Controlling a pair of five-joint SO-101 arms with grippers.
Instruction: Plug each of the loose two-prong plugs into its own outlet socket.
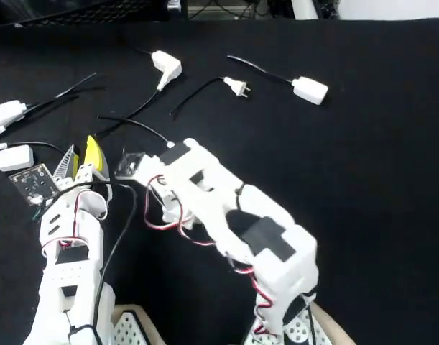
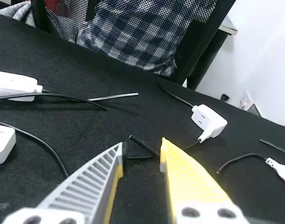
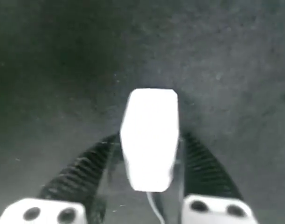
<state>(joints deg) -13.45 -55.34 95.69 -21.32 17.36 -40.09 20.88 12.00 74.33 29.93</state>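
Observation:
A small two-prong plug (image 1: 238, 87) on a black wire lies at the back middle of the black table; it is also seen as the plug (image 2: 278, 167). White outlet sockets lie around it: one (image 1: 310, 90) at the back right, one (image 1: 166, 65) at the back, and two (image 1: 13, 157) at the left edge. My left gripper (image 1: 81, 154) stands open near the left sockets, a black wire end (image 2: 135, 144) lying just beyond its tips (image 2: 141, 150). My right gripper (image 1: 130, 166) is beside it, part open around a white socket block (image 3: 150, 137) that trails a thin wire.
Black cables (image 1: 133, 123) cross the table between the sockets and the arms. A socket with two slots (image 2: 207, 120) lies ahead of the left gripper. A mesh chair back (image 2: 147, 28) stands beyond the table's far edge. Open black cloth (image 1: 377, 180) stretches to the right.

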